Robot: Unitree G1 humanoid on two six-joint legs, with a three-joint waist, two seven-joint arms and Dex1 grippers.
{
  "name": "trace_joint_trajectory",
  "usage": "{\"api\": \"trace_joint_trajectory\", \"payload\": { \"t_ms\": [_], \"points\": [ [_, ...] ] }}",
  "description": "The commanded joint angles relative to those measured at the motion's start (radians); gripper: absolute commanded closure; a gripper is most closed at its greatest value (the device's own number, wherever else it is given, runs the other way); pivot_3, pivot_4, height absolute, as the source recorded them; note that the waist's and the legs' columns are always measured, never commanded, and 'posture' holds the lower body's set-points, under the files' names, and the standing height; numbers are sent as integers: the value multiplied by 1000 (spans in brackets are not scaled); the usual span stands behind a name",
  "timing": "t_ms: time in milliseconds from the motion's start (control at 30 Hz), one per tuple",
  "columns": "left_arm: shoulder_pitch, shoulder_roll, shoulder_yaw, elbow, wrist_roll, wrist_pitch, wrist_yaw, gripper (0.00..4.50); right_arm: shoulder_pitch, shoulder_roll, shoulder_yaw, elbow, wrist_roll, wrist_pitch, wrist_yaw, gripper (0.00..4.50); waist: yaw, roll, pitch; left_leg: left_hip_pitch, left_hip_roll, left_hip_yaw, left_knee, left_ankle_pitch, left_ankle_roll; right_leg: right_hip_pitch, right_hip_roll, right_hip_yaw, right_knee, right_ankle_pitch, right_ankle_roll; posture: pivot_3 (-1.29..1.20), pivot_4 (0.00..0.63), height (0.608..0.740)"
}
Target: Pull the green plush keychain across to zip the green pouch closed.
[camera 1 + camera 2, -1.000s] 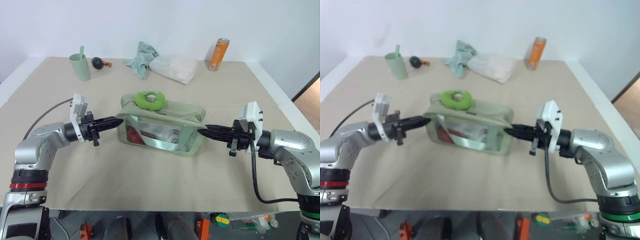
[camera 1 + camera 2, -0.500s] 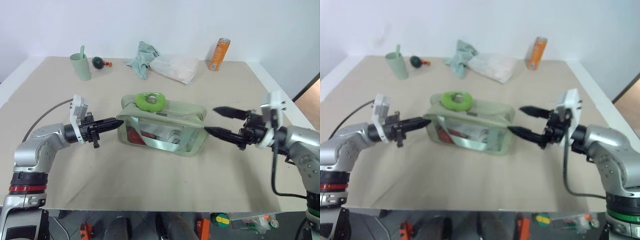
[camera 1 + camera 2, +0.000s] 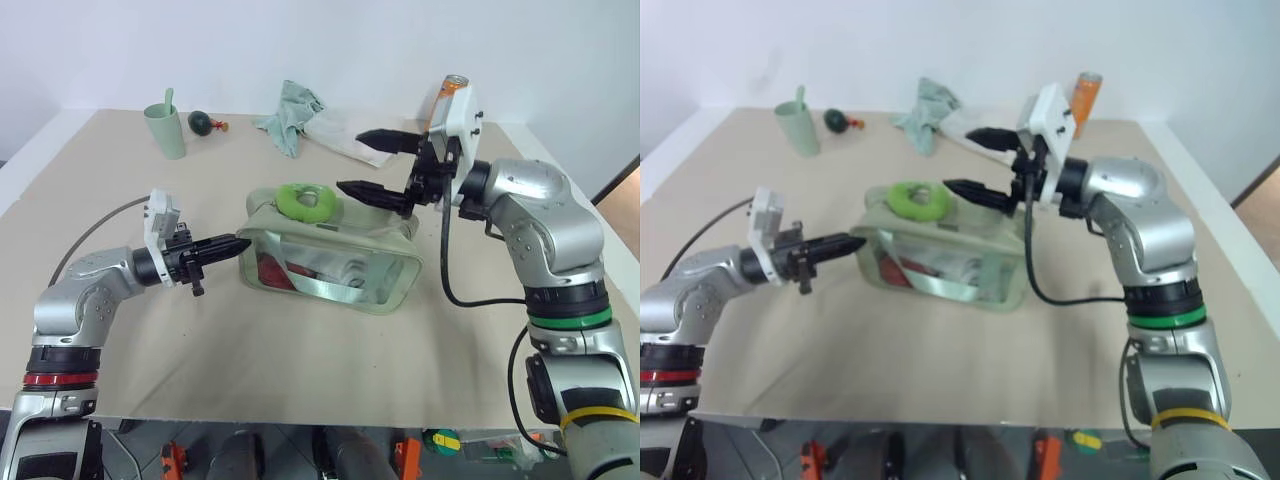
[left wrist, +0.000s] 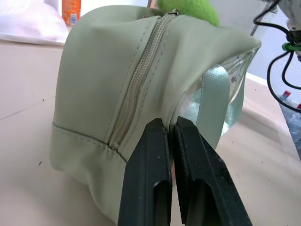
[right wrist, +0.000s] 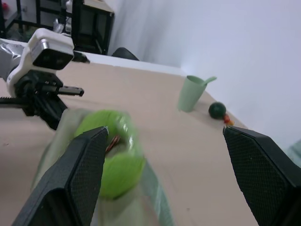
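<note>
The green pouch (image 3: pixel 330 265) lies mid-table with its clear window facing me and its zipper along the top. The green plush keychain (image 3: pixel 305 200) rests on the pouch's top near the left end. My left gripper (image 3: pixel 243 243) is shut on the fabric at the pouch's left end; in the left wrist view its fingers (image 4: pixel 155 155) pinch the seam beside the zipper of the pouch (image 4: pixel 103 80). My right gripper (image 3: pixel 351 162) hangs open above the pouch's right half, pointing left at the keychain without touching it. The right wrist view has the keychain (image 5: pixel 110 155) low between the spread fingers.
Along the far edge stand a sage cup (image 3: pixel 165 130), a dark green ball toy (image 3: pixel 200 122), a pale green rag (image 3: pixel 290 115), a white bag (image 3: pixel 345 135) and an orange can (image 3: pixel 450 92). Bare tabletop lies in front of the pouch.
My right gripper let go of the pouch's right end, opened wide, then rose and swung left over the pouch toward the keychain. The left gripper kept still.
</note>
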Motion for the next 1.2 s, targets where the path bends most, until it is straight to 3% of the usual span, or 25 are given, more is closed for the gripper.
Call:
{"api": "trace_joint_trajectory", "payload": {
  "t_ms": [33, 500, 633, 900, 1200],
  "points": [
    [14, -5, -3, -38, -7, 0, 8, 4500, -50, 35, 31, 51, -50, -61, 35, 462, 0, 0, 0, 0, 0, 0, 0, 0, 0, 0, 0, 0, 0, 0, 0, 0, 150, 740],
    [42, -18, 8, -78, -22, 2, 43, 4500, -98, 154, 72, 290, -162, -182, 106, 462, -1, 0, 0, 0, -2, 0, 1, 0, 0, 1, -2, -1, 1, 1, -1, 0, 150, 740],
    [48, -16, 10, -85, -26, 1, 48, 4500, -108, 168, 65, 306, -172, -195, 113, 1601, -1, 0, 0, 1, -2, 0, 1, 0, 0, 1, -2, -1, 1, 1, -1, 0, 150, 740],
    [58, -14, 15, -94, -31, -2, 60, 4500, -94, 169, 56, 291, -164, -189, 146, 4393, -1, 0, 0, 1, -2, 0, 1, 0, 0, 1, -3, -1, 1, 1, -1, 0, 150, 740],
    [48, -19, 11, -89, -34, -4, 65, 4500, -71, 146, 44, 237, -160, -172, 164, 4492, -1, 0, 0, 1, -2, 0, 1, 0, 0, 1, -3, -1, 1, 1, -1, 0, 150, 740]
  ]
}}
